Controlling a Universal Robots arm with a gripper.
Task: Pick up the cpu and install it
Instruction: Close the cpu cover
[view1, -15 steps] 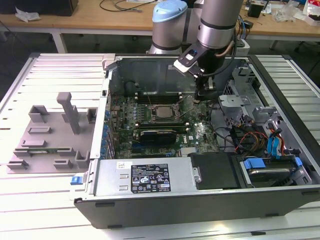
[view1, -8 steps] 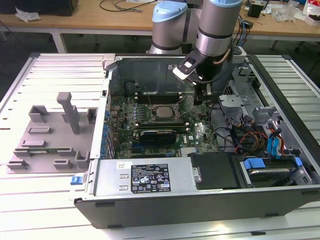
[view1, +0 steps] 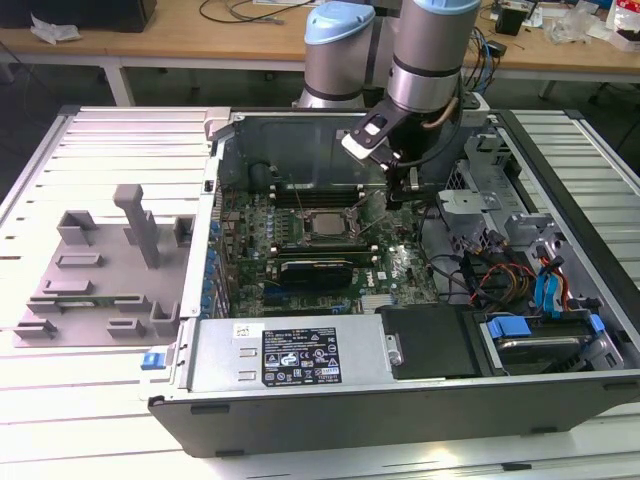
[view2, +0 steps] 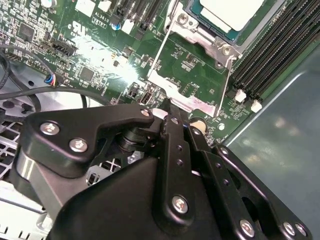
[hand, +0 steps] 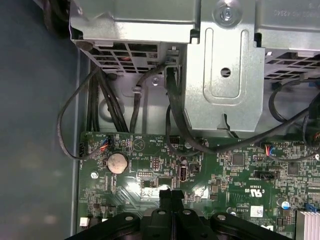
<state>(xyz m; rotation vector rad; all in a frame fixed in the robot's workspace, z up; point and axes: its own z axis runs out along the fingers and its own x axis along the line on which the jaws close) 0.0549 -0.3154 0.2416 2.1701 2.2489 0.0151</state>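
1. Closest to me is the front wall of the open computer case (view1: 420, 405). Just inside it are the labelled power supply (view1: 300, 355) and a drive bay with blue tabs (view1: 510, 328).

2. Past those, a long black card (view1: 315, 268) lies across the green motherboard (view1: 405, 265).

3. Right behind the card is the cpu (view1: 322, 222). It is not in the robot's grasp. It lies flat in its socket with the silvery top facing up. The second wrist view shows the cpu (view2: 227, 12) level within the socket. The metal retention frame (view2: 192, 75) beside it looks swung open, not folded down over the chip. I would say picking up and seating the chip are done, and clamping it down is what remains.

4. A little further in, to the exterior view's right of the socket, the gripper (view1: 400, 192) hangs over the board, clear of the cpu. In both wrist views its fingertips (hand: 171, 194) are pressed together with nothing between them. They point at bare motherboard near the foot of the open frame.

5. Behind that, the arm (view1: 430, 60) rises out of the case, and wooden benches (view1: 200, 40) run along the back of the room.
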